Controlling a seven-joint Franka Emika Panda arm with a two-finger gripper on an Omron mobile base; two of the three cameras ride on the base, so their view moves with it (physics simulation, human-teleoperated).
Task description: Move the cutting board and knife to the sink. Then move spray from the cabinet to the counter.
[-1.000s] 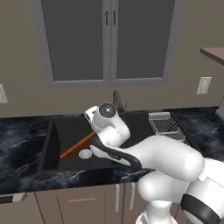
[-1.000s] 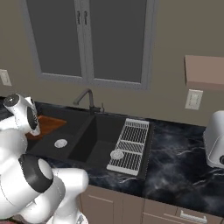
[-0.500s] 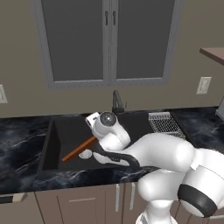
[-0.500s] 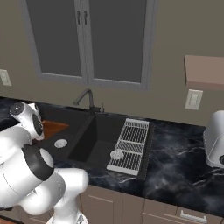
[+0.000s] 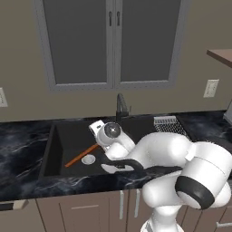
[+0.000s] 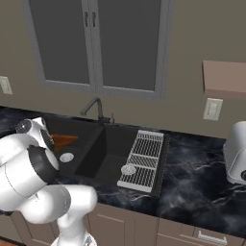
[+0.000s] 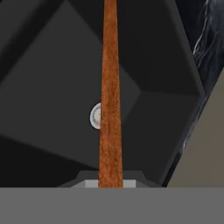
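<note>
Left base view: your arm lowers the flat reddish-brown wooden cutting board (image 5: 82, 155), tilted, into the black recessed sink (image 5: 63, 136). Right base view: board's end over the basin. Hand view: your claw (image 7: 110, 183) is clamped on the board's edge, above the round silver drain (image 7: 95, 116), ready for release.

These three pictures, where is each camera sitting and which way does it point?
Left base view: behind the arm to its left, looking forward and down at the sink; the white arm rises from the lower right.
Right base view: behind to its right, same sink and faucet; the arm rises from the lower left.
Hand view: on the hand, looking along the gripper, shut on the cutting board, down at the drain.
Shared: sink, cutting board and drain.
</note>
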